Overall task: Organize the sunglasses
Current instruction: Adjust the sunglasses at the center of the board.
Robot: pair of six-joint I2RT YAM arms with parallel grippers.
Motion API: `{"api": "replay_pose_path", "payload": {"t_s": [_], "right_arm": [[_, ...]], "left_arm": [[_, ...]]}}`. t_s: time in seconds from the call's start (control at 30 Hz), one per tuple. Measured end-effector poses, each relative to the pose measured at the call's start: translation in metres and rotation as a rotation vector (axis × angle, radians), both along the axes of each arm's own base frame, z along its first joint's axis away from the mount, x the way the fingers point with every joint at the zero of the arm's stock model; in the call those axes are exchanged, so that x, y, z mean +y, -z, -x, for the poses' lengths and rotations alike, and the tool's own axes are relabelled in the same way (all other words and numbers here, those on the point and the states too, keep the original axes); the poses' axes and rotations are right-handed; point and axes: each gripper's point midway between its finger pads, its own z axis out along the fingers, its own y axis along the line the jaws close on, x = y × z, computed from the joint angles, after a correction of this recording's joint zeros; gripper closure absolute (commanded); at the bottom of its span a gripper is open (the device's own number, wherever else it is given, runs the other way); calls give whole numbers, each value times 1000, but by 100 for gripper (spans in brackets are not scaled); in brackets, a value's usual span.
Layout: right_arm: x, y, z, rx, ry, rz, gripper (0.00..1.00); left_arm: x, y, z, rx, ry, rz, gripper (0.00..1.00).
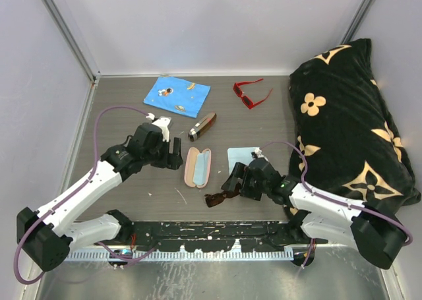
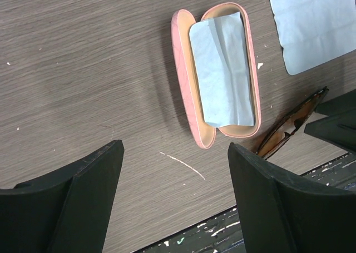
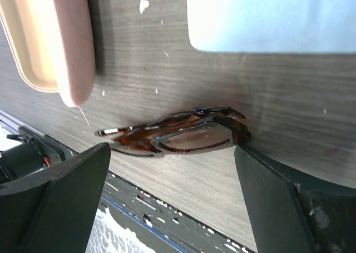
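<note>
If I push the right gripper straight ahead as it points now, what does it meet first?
Most likely the brown sunglasses, lying just ahead of the open right gripper, with the table directly beneath them; depth is unclear.

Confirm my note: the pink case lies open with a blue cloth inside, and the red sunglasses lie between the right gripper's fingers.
Wrong pair. The right wrist view shows the dark brown sunglasses on the table between the right gripper's open fingers; the red sunglasses lie near the pillow. The pink case is open with a blue cloth inside.
</note>
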Motion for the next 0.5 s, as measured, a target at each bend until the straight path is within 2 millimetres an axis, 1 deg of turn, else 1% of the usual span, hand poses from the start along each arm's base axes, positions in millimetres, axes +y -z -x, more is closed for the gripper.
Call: {"api": "replay_pose_path", "payload": {"t_s": [0.3,0.5], "right_arm": [[-1,-2,-35,-33,7,-62,0],[-15,-6,-53,-55,43,-67,0]], "left_arm": [[0,-5,0,-4,1,2,23],[-8,-16,0,-25,25,7,25]]}}
